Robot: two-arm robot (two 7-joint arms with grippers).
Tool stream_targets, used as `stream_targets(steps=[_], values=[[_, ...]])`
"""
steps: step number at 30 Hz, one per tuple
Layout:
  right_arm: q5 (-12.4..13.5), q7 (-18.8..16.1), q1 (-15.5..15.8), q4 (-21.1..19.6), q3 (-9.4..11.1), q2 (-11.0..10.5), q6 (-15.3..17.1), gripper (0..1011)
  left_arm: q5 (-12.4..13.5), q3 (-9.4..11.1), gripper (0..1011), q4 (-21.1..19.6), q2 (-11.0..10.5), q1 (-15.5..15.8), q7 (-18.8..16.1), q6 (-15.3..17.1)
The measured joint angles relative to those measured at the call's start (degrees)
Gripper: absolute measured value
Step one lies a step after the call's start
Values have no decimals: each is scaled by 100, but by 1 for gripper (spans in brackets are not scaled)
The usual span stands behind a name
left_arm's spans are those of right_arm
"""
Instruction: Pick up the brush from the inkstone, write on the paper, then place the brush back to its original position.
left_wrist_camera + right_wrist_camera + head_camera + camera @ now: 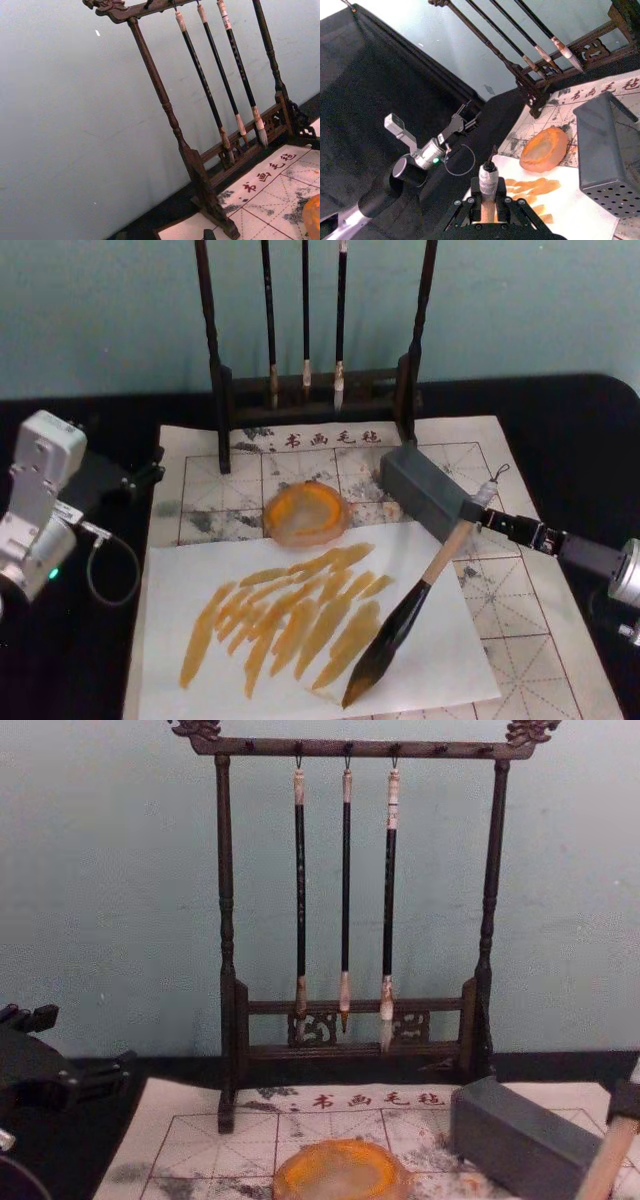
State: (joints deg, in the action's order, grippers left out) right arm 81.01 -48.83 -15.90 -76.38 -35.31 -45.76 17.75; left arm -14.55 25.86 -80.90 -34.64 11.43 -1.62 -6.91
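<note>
The brush [400, 625] slants across the table, pale handle up and dark tip down. Its tip rests on a white sheet [400, 680] streaked with orange-brown strokes. My right gripper [472, 512] is shut on the top of the handle, beside the string loop. In the right wrist view that gripper [487, 212] clamps the brush's end [488, 180]. The orange-rimmed inkstone [305, 512] sits bare behind the white sheet, on the red-gridded paper [510, 590]. My left gripper [150, 472] is parked off the paper's left edge, above black cloth.
A grey rectangular block [425, 490] lies just left of my right gripper. A dark wooden stand [310, 390] with three thin hanging brushes [345, 890] rises at the paper's back edge. A cable [105, 570] loops beside the left arm.
</note>
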Motion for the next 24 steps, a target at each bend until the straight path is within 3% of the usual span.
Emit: stream_targets(steps=[24], values=[[-150,28,-119,192,-121,54,22,184,0,0,1001,0,0,0,0,0]])
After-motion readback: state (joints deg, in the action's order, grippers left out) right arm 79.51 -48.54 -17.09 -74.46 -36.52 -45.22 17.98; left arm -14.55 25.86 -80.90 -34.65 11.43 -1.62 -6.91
